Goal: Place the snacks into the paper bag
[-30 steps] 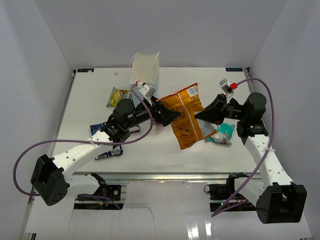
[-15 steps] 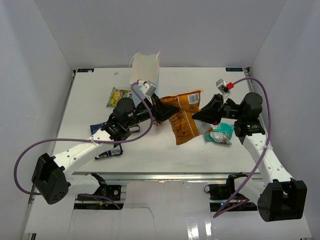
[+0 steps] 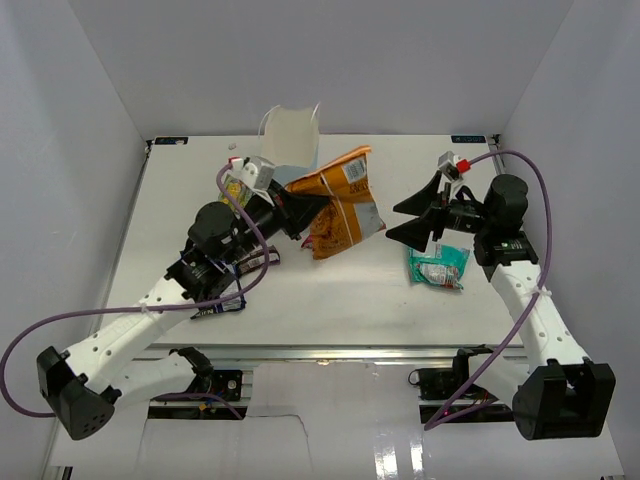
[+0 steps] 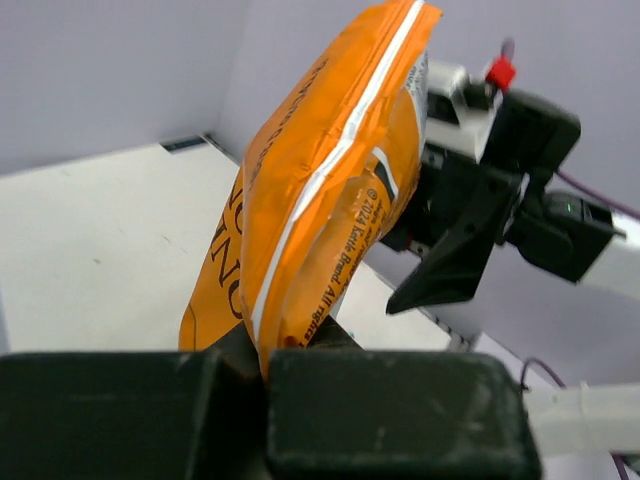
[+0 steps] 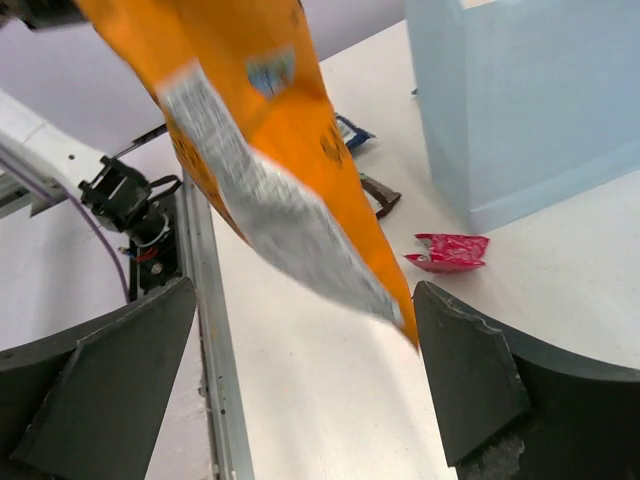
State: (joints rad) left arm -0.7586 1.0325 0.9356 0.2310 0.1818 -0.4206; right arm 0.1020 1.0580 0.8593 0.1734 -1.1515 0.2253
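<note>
- Top external view: the left gripper point(image 3: 308, 212) is clamped on one edge of the glossy, crinkled orange chip bag point(image 3: 340, 198), which is off the table just right of the upright light-blue paper bag point(image 3: 290, 140).
- The right gripper point(image 3: 412, 221) has its black wedge-shaped fingers spread apart and grips nothing.
- A crumpled teal pouch point(image 3: 440, 268) lies on the white table point(image 3: 350, 295).

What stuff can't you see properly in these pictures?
Top view: the left arm covers most of the yellow-green pouch.
Top view: whether anything lies inside the paper bag doesn't show from this angle.
Right wrist view: the orange chip bag is blurred, its print unreadable; the top edge cuts off the paper bag.
</note>
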